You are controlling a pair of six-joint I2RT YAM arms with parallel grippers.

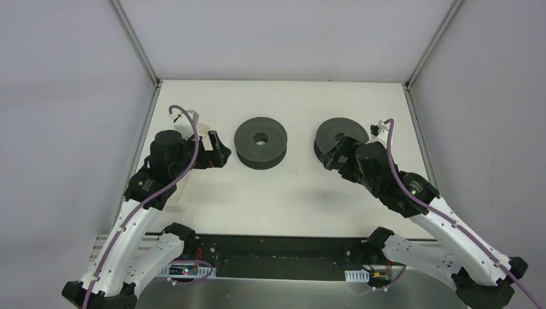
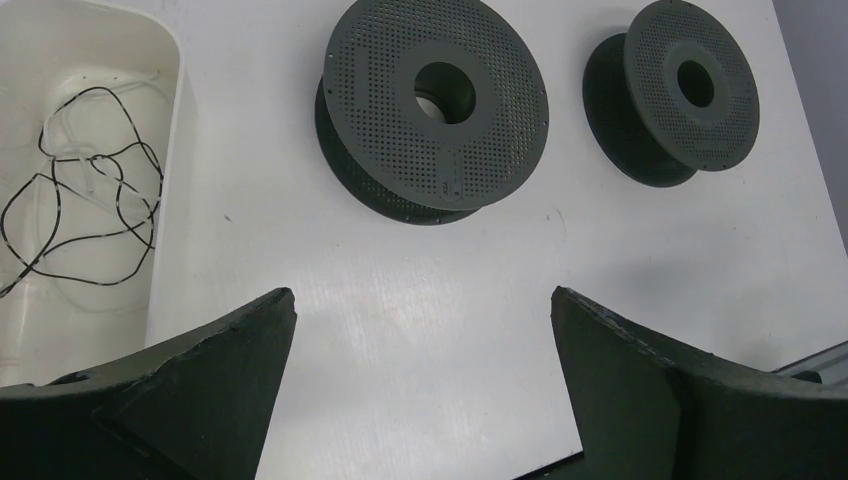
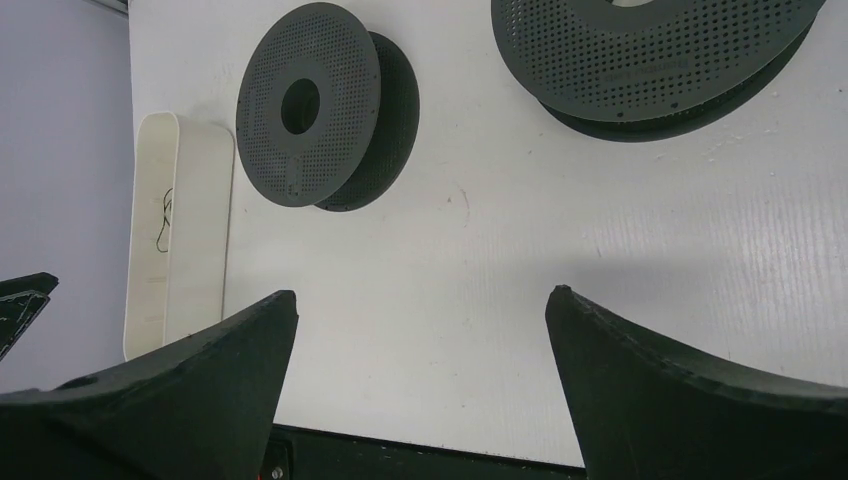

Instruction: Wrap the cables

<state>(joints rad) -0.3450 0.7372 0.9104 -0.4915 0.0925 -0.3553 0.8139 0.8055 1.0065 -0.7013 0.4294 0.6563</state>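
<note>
Two dark spools are laid flat on the bench (image 1: 290,199): the central spool (image 1: 260,141) midway between the side edges and the right spool (image 1: 341,134) nearer the right edge. A short raised marking on the central spool's upper flange is seen in the left wrist view but is too small to be read.

The cables (image 2: 95,160) are shown in that view as loose, thin dark loops inside the white bin (image 2: 170,150), which is set along the bench's left edge. In the top view the bin's contents are hidden by the left arm, and in the right wrist view only a short dark strand is seen. The flange perforations are resolved only in the wrist views.

The left end effector (image 2: 422,300) and the right end effector (image 3: 420,298) are both spread wide above bare bench, with nothing gripped.
</note>
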